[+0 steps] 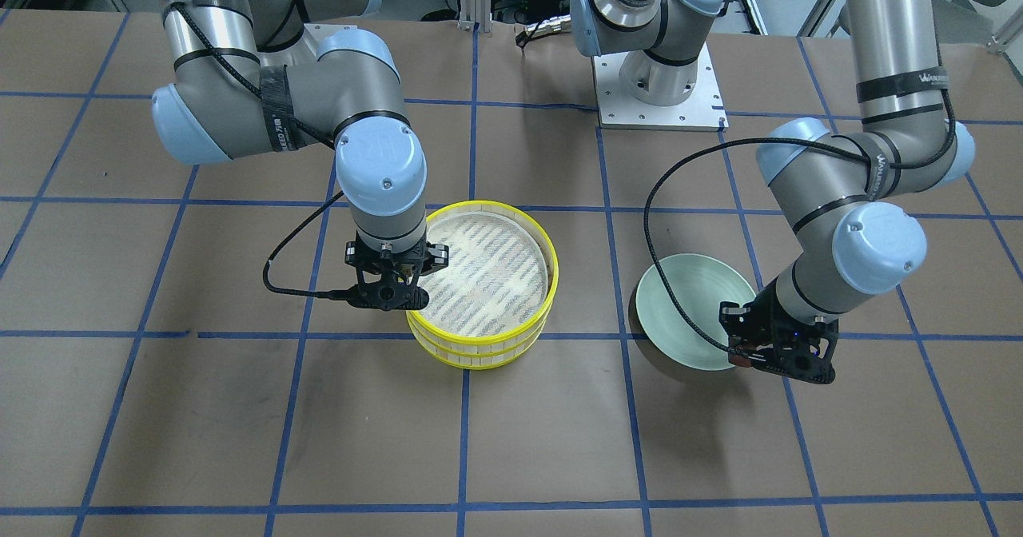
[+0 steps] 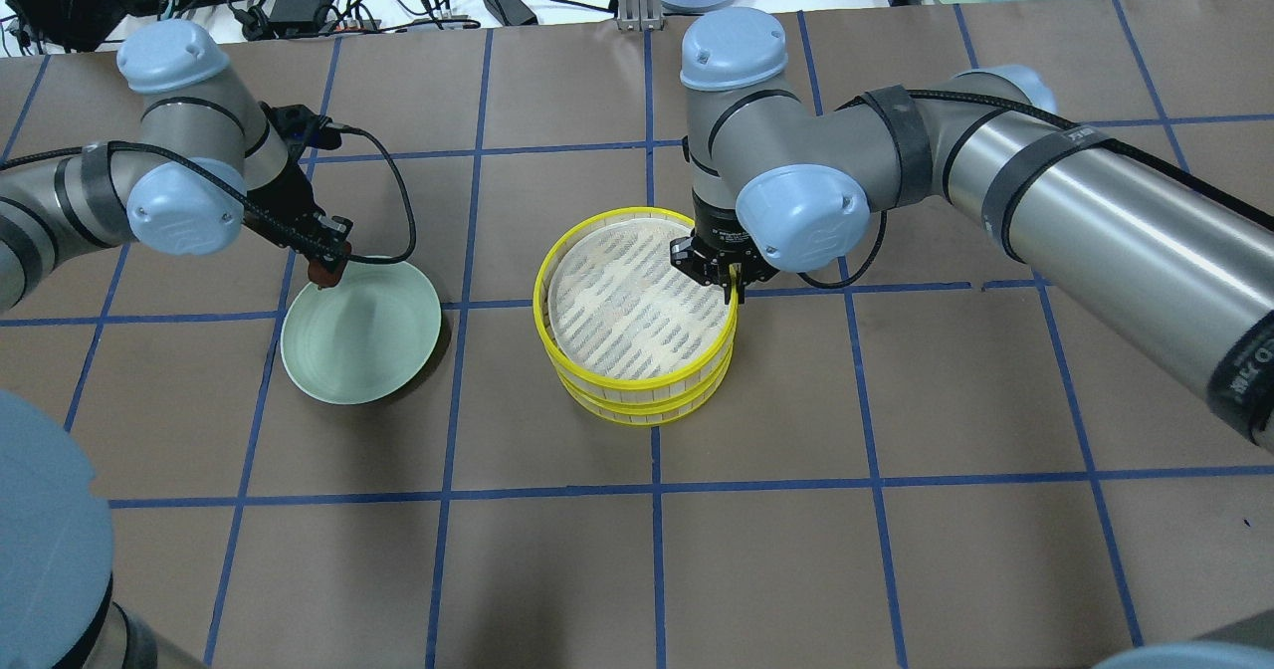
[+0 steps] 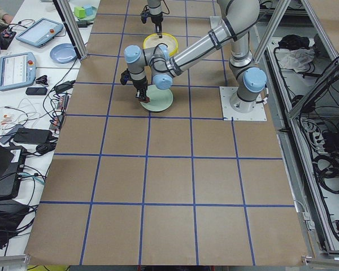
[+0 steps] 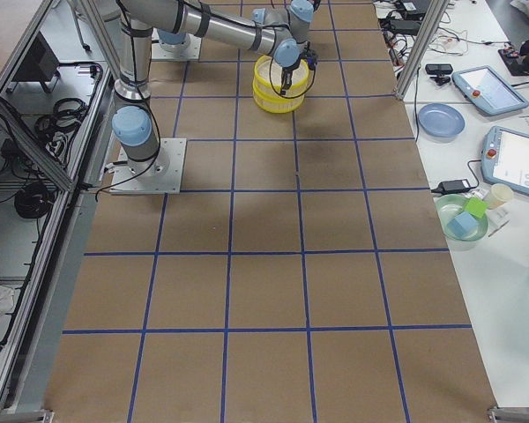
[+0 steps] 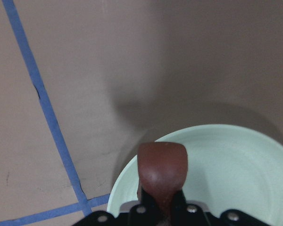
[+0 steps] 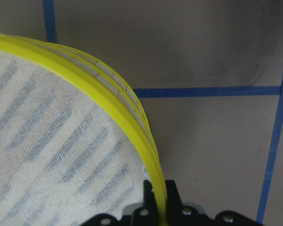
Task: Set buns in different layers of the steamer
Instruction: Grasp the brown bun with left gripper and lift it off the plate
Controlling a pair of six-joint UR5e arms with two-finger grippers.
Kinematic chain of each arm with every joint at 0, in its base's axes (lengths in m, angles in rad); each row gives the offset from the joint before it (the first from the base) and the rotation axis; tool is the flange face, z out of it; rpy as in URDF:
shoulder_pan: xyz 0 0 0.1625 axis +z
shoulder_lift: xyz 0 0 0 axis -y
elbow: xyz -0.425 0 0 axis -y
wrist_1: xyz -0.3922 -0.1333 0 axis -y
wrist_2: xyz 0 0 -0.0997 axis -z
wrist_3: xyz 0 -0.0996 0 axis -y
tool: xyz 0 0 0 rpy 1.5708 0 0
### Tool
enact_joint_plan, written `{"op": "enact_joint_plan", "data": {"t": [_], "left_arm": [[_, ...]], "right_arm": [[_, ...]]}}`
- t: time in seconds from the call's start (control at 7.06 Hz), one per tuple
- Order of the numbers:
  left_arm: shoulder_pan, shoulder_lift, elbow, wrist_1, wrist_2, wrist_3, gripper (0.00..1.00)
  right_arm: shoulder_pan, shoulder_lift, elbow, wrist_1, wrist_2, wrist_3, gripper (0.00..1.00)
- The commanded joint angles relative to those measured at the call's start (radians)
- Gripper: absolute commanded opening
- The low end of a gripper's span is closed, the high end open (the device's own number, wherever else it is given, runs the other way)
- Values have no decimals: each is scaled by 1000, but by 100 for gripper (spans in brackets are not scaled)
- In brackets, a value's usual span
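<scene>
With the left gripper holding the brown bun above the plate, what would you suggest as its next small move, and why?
Probably carry the brown bun sideways toward the top tray. The left gripper is shut on it over the green plate's rim, the tray's mesh looks empty, and the right gripper clamps its yellow rim.

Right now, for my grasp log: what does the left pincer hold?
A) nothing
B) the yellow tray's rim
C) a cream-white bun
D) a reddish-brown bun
D: the left wrist view shows the reddish-brown bun clamped in the left pincer, above the pale green plate at its edge.
</scene>
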Motion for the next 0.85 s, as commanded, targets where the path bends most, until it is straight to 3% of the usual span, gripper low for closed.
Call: {"op": "enact_joint_plan", "data": {"t": [0.0,0.14,0.43,0.71], "left_arm": [[-64,126,31,-98,-27,-113,0],[-131,184,49,-140,-29,-164,0],[-275,261,71,-246,-29,-426,0],[-354,277,71,-349,-52,-555,0]], "right_arm": [[0,1,2,7,-4,-1,57],[1,-3,2,14,-4,-1,85],[0,-51,-1,14,-5,-12,100],[-25,-205,-18,92,4,-18,100]]}}
